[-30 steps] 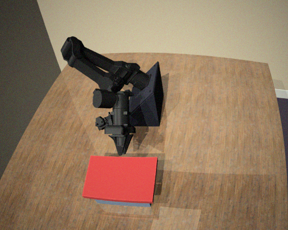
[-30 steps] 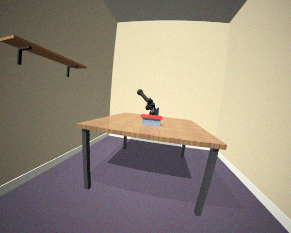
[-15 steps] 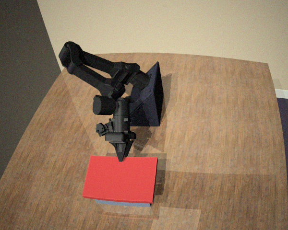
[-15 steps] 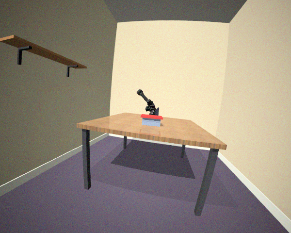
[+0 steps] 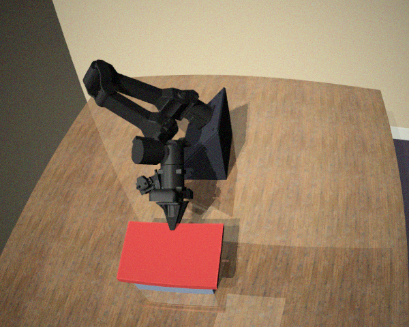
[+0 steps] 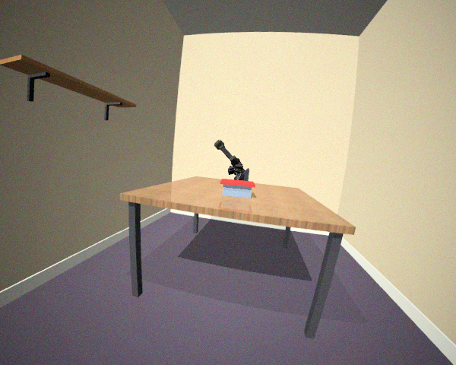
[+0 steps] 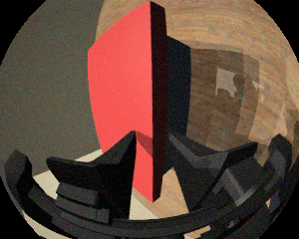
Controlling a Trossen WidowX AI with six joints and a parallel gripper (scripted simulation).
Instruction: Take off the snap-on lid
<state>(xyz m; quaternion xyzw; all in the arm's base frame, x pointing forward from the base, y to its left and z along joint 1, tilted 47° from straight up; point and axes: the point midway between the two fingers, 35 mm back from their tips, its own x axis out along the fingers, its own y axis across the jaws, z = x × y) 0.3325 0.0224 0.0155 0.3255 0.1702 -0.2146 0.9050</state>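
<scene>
No readable writing or brand marks showed in my views. My arm (image 5: 127, 84) (image 6: 227, 153) was folded, elbow raised, forearm reaching down to the box. Gripper (image 5: 172, 228) (image 6: 238, 179) (image 7: 149, 133) was clamped on the edge of the red lid (image 5: 171, 253) (image 6: 237, 182) (image 7: 122, 85) nearest the arm's base (image 5: 223, 169), one finger over the top face, the other below the rim. Lid was on the blue box (image 5: 176, 289) (image 6: 236, 191) (image 7: 179, 85), top face up, on the wooden table (image 5: 313, 176) (image 6: 181, 192) (image 7: 214, 30). Long axis ran crosswise to the gripper's reach.
</scene>
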